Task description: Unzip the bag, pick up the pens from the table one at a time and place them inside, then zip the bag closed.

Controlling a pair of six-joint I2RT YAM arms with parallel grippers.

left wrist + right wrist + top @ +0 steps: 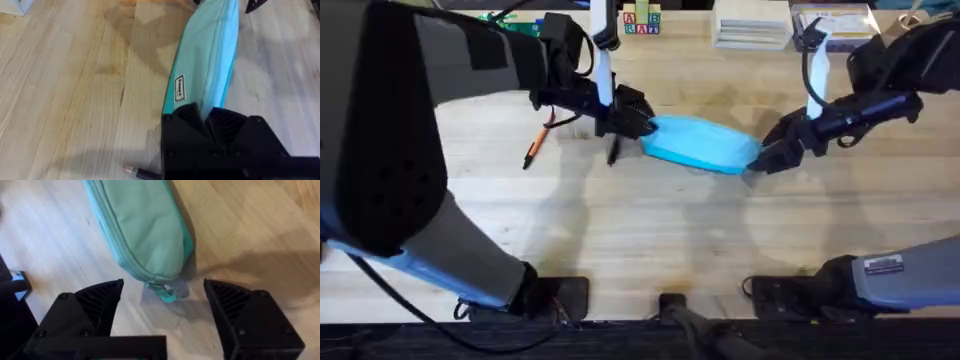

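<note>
My left end effector [207, 117] pinches the left end of the bag [700, 143], while my right end effector [162, 300] is spread at its right end.

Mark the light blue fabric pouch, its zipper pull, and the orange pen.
Light blue fabric pouch [698, 143]: overhead view, middle of its top.
Zipper pull [166, 295]: right wrist view, the tab.
Orange pen [536, 143]: overhead view, mid-barrel.

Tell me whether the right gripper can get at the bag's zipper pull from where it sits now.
Probably yes. The right gripper is open, with the zipper pull lying on the table between its fingers at the end of the bag, and nothing lies between.
</note>
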